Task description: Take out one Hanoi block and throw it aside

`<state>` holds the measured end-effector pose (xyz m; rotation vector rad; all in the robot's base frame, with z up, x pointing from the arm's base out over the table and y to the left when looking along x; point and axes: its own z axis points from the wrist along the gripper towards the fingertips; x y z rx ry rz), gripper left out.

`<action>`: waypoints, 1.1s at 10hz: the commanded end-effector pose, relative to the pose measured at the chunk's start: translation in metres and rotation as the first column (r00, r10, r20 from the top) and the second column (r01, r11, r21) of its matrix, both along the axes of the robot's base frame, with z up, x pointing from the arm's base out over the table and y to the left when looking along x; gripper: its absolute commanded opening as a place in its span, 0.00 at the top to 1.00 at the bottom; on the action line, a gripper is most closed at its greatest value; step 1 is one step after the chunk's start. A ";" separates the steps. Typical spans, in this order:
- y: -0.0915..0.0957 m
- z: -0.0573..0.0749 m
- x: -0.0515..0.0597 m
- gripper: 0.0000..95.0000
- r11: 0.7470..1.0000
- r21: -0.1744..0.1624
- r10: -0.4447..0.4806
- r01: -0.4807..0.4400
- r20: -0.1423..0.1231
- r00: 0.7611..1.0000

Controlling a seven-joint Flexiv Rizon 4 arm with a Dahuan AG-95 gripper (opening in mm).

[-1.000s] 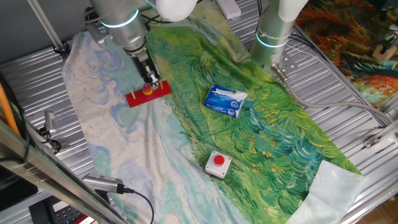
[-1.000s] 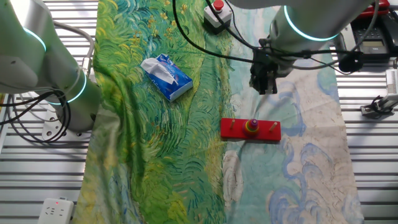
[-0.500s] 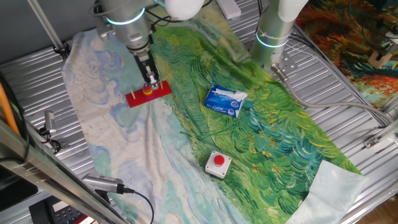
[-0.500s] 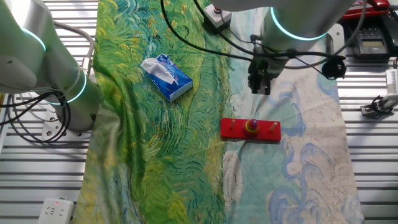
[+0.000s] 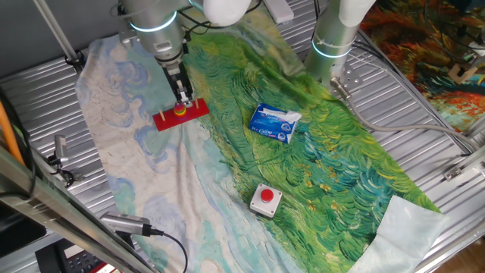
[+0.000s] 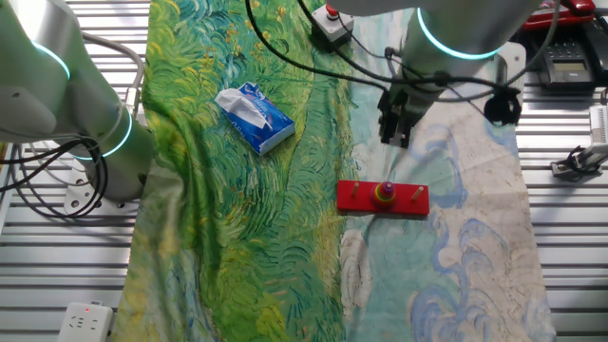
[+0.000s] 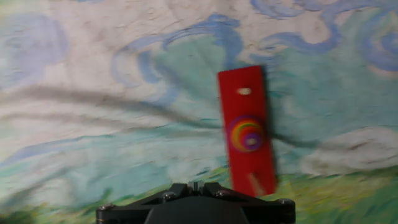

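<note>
Hanoi block (image 7: 251,142) tops stack on middle peg of red base board (image 6: 383,199) | tool (image 6: 394,138) above, offset toward push-button side | jaw state: cannot tell

- The silver-grey robot arm (image 5: 155,26) with a glowing cyan ring at its wrist reaches down from the top of one fixed view.
- Its black two-finger gripper (image 5: 183,97) points downward, fingers close together; whether they are parted cannot be told.
- In the other fixed view the gripper (image 6: 394,138) hangs in the air, holding nothing visible.
- The hand view shows the black gripper at the bottom edge.
</note>
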<state>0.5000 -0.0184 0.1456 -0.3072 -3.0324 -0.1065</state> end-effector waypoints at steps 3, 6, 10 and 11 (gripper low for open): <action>-0.032 -0.016 -0.002 1.00 0.995 0.007 0.098 -0.099 0.047 0.994; -0.040 -0.041 -0.001 1.00 0.994 0.005 0.108 -0.109 0.071 0.992; -0.055 -0.046 0.005 1.00 0.991 0.007 0.133 -0.134 0.075 0.988; -0.056 -0.045 0.008 1.00 0.991 0.008 0.135 -0.136 0.074 0.988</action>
